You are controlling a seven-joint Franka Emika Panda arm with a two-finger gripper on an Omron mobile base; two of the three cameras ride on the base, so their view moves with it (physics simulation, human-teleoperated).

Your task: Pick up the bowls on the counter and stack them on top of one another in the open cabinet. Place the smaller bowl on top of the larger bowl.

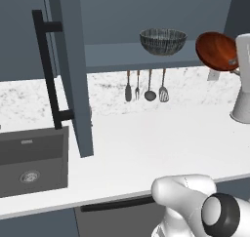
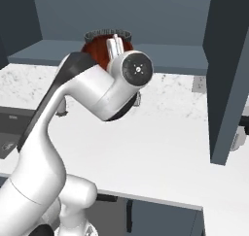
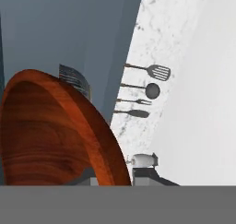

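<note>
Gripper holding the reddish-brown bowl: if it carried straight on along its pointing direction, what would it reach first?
Probably the larger bowl on the cabinet shelf. In the hand view its streaked rim peeks just past the smaller bowl that the gripper holds tilted. Depth is unclear; the cabinet's back wall lies behind.

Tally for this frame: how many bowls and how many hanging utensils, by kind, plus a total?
Bowls: 2, the grey bowl on the cabinet shelf and the brown bowl held tilted in the gripper.
Hanging utensils: 4, on the wall below the shelf.
Total: 6.
</note>
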